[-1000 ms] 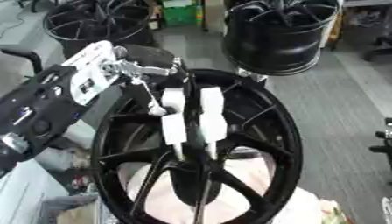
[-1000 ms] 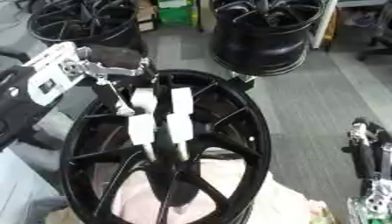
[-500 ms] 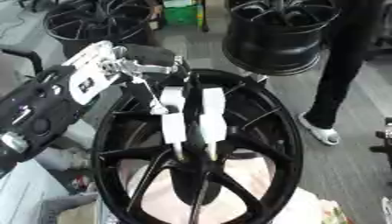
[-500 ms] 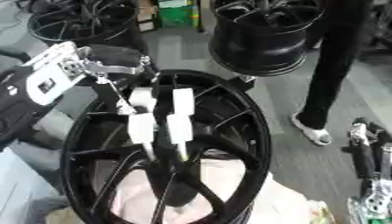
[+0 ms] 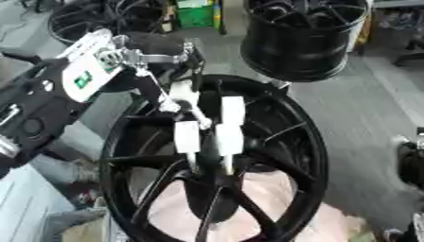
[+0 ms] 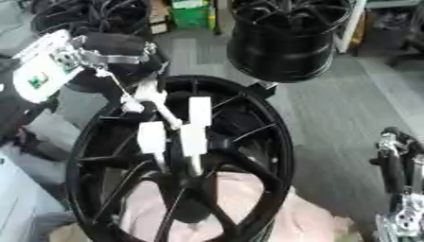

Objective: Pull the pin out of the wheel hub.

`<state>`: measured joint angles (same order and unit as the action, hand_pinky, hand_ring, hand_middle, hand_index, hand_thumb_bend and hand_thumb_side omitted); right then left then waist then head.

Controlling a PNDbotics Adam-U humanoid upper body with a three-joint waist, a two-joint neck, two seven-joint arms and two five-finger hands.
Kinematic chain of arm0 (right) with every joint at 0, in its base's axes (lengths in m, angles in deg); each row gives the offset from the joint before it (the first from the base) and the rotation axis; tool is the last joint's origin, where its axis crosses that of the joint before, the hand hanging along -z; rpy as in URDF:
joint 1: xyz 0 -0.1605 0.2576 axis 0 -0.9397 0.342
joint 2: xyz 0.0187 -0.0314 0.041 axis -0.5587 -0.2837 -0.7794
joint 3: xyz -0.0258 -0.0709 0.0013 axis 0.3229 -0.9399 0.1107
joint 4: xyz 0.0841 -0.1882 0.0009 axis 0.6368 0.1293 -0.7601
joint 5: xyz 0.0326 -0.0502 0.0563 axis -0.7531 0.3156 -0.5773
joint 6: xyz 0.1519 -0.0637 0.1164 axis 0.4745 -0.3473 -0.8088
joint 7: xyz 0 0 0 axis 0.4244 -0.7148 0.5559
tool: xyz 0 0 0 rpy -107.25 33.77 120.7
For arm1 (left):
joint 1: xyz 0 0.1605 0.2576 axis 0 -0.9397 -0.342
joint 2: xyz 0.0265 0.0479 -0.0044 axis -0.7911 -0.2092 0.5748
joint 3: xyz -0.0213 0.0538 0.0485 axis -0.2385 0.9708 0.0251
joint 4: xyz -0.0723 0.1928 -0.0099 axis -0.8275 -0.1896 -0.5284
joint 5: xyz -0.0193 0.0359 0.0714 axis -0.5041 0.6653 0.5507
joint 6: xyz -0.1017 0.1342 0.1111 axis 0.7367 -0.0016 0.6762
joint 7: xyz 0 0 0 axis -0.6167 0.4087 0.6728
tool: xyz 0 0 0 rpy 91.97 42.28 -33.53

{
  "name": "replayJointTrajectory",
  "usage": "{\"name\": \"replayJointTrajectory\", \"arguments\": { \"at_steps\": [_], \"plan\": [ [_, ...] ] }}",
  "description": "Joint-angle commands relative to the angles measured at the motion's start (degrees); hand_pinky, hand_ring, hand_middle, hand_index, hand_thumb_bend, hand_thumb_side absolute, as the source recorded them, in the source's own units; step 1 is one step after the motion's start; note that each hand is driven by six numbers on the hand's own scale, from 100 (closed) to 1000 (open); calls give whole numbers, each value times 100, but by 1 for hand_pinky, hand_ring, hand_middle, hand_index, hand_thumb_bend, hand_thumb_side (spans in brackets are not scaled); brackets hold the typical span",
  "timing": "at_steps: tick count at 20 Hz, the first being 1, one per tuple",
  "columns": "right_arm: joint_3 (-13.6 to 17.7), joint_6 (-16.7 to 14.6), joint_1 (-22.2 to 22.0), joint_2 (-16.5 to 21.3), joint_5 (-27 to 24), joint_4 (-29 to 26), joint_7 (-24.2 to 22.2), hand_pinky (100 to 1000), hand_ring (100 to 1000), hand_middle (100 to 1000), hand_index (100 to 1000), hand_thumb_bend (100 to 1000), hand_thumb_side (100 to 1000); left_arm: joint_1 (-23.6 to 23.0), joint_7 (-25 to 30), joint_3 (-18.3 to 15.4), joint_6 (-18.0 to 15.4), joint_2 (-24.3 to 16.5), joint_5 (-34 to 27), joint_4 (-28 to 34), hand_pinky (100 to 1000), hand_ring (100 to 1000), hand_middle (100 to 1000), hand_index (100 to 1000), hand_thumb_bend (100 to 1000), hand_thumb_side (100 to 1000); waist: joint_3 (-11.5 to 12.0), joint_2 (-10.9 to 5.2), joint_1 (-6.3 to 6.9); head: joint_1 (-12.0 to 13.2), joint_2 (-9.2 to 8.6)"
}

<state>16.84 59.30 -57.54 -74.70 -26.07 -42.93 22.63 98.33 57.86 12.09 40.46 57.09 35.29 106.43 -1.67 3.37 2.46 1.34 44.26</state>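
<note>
A black wheel (image 5: 273, 142) stands tilted on a pale pink cloth (image 5: 273, 208), its spokes running in to the hub (image 5: 211, 156) low in the middle. The left arm (image 5: 49, 94) comes in from the upper left, and the left hand (image 5: 203, 127) reaches in nearly sideways with its dark fingers (image 5: 233, 111) closed just above and left of the hub. They have hold of the pin, a white rod slanting down toward the hub. The right hand (image 6: 397, 165) shows only as dark parts at the right edge, idle, its fingers unreadable. To do this step well, I would close thumb and fingers squarely on the pin's head, then draw straight back along its axis, not sideways, so it does not bind in the bore.
</note>
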Motion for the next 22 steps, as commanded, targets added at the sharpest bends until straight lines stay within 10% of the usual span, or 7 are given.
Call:
{"name": "replayJointTrajectory", "arguments": {
  "at_steps": [1, 11, 22],
  "plan": [
    [35, 6, 46, 136, 4, -38, 10, 483, 685, 755, 730, 100, 725, 192, 2001, -242, -2001, -304, -91, 134, 474, 314, 428, 595, 174, 165, 15, -82, -13, 4, -15],
    [80, 10, -1, 175, 26, -30, 53, 482, 685, 754, 730, 100, 725, -116, 2001, -1269, -2001, -1410, -14, 14, 486, 320, 438, 605, 272, 158, 146, -131, 41, -62, -15],
    [124, 19, -15, 167, 22, -23, 99, 482, 684, 754, 730, 100, 725, -1555, 1625, -2476, -1998, -2421, 1075, -1134, 503, 340, 454, 624, 304, 171, 243, -113, 3, -148, -15]
  ]
}}
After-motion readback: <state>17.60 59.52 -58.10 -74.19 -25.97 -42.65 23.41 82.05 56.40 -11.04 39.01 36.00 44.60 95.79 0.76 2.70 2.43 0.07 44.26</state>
